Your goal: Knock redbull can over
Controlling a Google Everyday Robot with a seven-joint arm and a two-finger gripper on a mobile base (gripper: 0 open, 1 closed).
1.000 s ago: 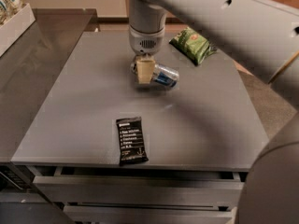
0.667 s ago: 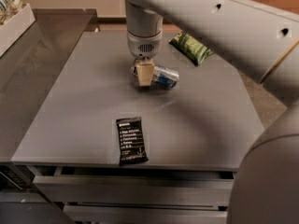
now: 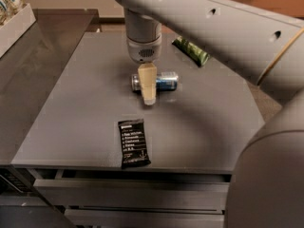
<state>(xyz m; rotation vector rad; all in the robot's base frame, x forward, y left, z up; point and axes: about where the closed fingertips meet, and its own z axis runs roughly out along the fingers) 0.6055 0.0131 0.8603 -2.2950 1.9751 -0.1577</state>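
Note:
The redbull can (image 3: 161, 81), silver and blue, lies on its side on the grey table (image 3: 71, 122), a little behind the table's middle, its silver end pointing left. My gripper (image 3: 148, 95) hangs straight down from the arm, directly in front of the can and partly covering its left half. Its beige fingers (image 3: 147, 82) point down toward the tabletop. Nothing is held in them.
A flat black snack bar wrapper (image 3: 133, 142) lies near the table's front edge. A green snack bag (image 3: 192, 51) lies at the back right, partly hidden by my arm. A white box (image 3: 14, 23) with packets stands on the dark counter at far left.
The can still lies on its side. My gripper has opened fully, and the arm now covers more of the upper view.

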